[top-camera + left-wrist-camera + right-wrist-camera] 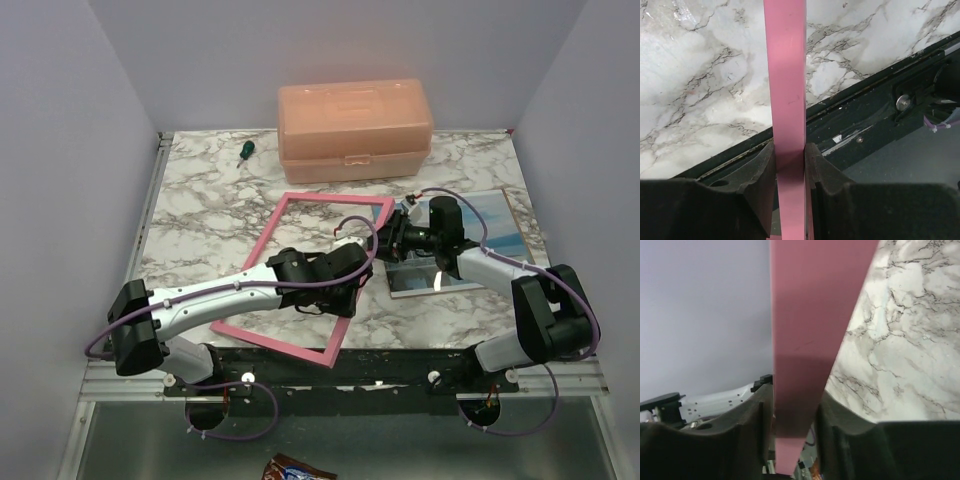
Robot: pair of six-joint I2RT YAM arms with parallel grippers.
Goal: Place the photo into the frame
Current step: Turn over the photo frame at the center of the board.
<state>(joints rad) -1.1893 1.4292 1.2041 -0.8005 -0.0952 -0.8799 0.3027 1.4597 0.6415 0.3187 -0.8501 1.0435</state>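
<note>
Peach plastic box [355, 130] at the back of the marble surface [200, 215], a green-handled screwdriver [243, 151] near its left

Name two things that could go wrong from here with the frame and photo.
The left gripper and right gripper both clamp the thin frame; uneven arm moves might twist or crack it. The right arm hangs over the photo, so lowering could scuff or shift it.

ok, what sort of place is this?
Probably a lab robot cell: left arm and right arm bolted at a marble-look table, plain walls enclosing it, props like a frame and box.
</note>
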